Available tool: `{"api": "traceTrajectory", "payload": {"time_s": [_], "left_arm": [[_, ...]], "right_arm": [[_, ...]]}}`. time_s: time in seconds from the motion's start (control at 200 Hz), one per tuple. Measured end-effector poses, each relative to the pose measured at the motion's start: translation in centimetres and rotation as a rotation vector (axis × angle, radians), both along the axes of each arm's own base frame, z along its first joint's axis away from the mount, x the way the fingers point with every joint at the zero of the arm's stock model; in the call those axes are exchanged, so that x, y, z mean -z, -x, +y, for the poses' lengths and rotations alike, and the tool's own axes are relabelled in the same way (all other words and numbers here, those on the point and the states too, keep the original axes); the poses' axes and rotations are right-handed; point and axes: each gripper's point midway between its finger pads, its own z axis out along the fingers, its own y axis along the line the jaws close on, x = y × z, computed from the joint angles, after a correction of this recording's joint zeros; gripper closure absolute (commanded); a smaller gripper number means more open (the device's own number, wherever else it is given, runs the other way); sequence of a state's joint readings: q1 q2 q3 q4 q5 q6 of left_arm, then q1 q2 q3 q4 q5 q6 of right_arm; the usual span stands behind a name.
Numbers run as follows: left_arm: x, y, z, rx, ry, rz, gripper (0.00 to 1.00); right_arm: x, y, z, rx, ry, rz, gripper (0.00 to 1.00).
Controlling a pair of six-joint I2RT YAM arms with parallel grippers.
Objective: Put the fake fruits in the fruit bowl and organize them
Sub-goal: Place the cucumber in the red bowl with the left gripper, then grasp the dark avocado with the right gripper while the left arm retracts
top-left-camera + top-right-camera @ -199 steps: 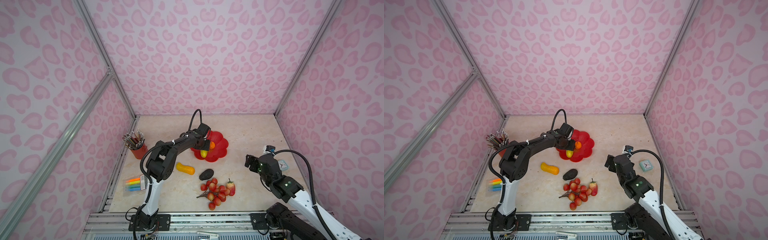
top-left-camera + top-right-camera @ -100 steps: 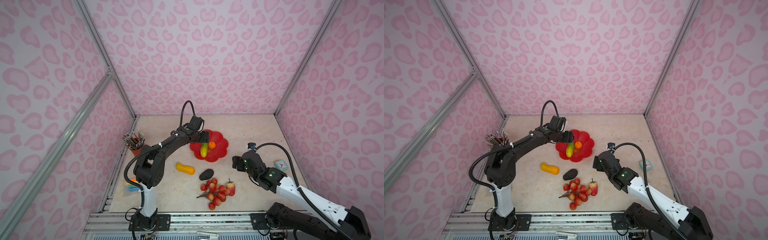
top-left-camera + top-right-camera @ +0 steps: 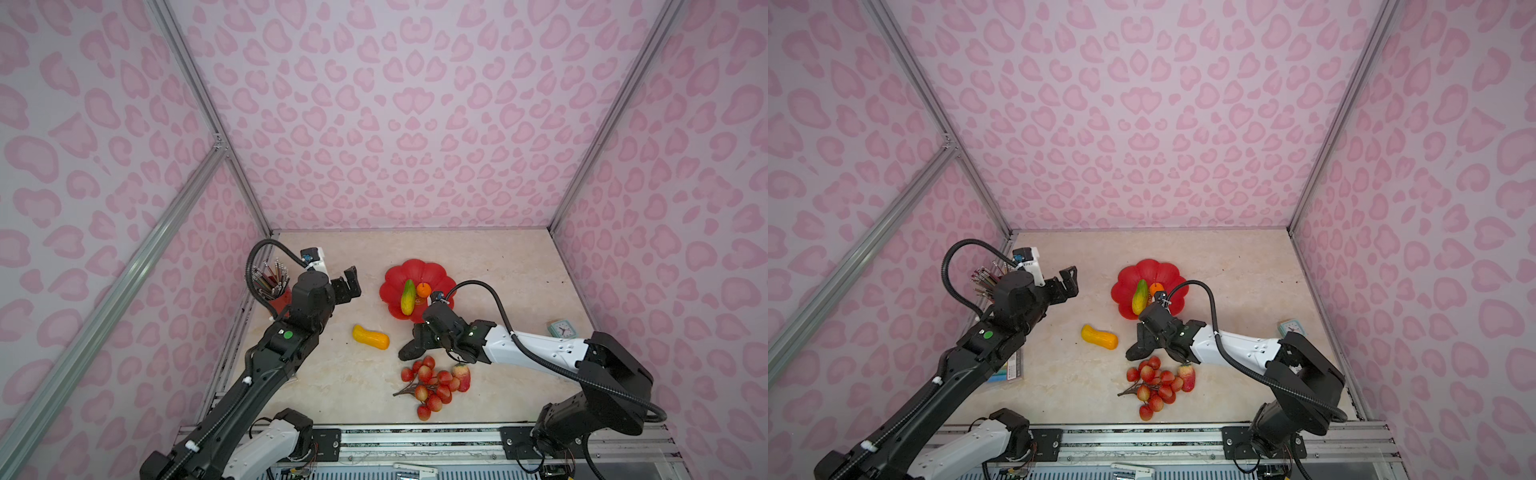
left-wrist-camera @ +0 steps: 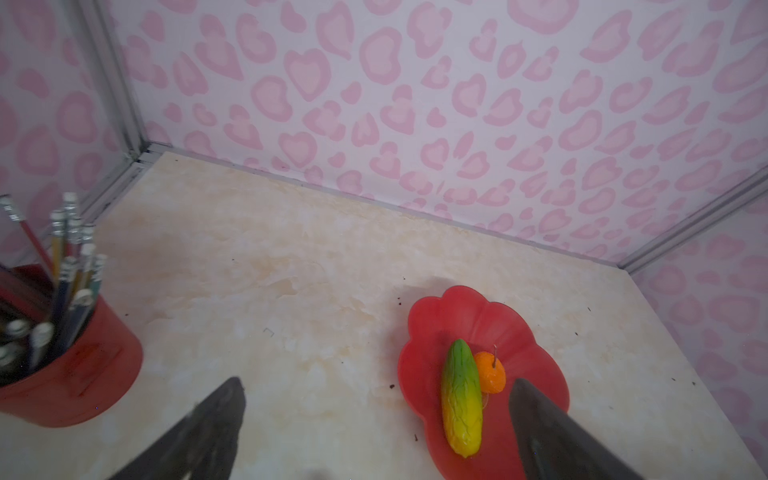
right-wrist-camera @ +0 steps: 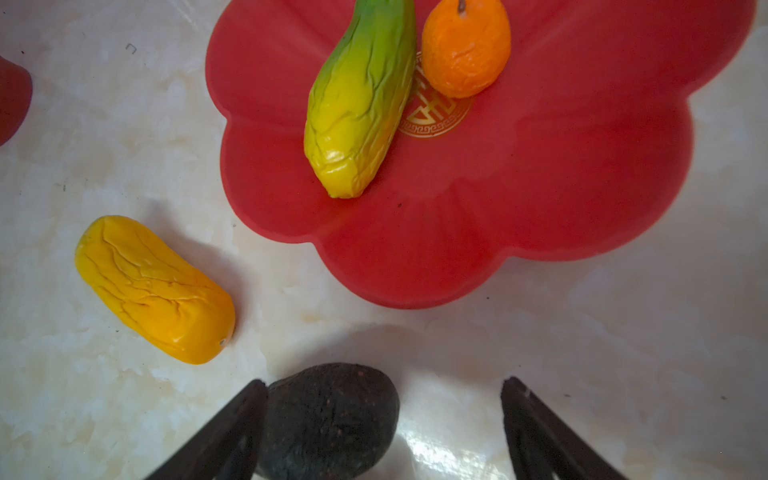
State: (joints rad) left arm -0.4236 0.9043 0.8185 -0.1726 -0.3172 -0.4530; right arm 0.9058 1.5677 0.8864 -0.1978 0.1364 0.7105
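Item 1, my right end effector (image 5: 383, 381): jaws wide and still coming down above the bench (image 5: 623, 374), holding nothing yet, astride the dark avocado (image 5: 328, 419). In the right wrist view the avocado sits at lower centre, seen against the finger on the frame's left, with open bench between it and the other finger, so it is off-centre in my span. Its lower part runs off the bottom edge, so I cannot tell its long axis. Item 2, fruit bowl (image 5: 415, 286): upper centre of that view, straight beyond the avocado and near it; a short carry, I judge. It holds the green-yellow oblong (image 5: 359, 99), lying from top centre down towards the left, and the small orange (image 5: 465, 50) touching its side. The lower right of the bowl is bare. Item 3, yellow-orange gourd (image 5: 153, 291): on the bench at middle left, slanted, apart from the avocado. Item 4, in a top view: strawberry (image 3: 462, 376) and berry cluster (image 3: 428, 384), just below my right wrist. Item 5, my left end effector (image 3: 348, 287): jaws wide, empty, raised at left beside the pencil cup (image 4: 70, 374), well apart from the avocado. The right arm is clearly the nearer.
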Motion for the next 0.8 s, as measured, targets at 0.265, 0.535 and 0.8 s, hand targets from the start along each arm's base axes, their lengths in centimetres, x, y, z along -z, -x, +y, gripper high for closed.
{"api": "traceTrajectory", "payload": {"time_s": [0.265,0.535,0.8], "left_arm": [[-0.9,3.4,4.3,-0.141,0.009,-0.095,0.04],[-1.5,3.7,5.2,-0.178,-0.012,-0.114,0.04],[-1.5,4.1,5.4,-0.184,-0.015,-0.113,0.04]], "right_arm": [[2.5,1.2,3.9,-0.081,0.004,0.072,0.17],[3.3,2.0,8.4,-0.158,0.009,0.095,0.27],[3.6,3.0,9.0,-0.167,0.110,0.066,0.24]]}}
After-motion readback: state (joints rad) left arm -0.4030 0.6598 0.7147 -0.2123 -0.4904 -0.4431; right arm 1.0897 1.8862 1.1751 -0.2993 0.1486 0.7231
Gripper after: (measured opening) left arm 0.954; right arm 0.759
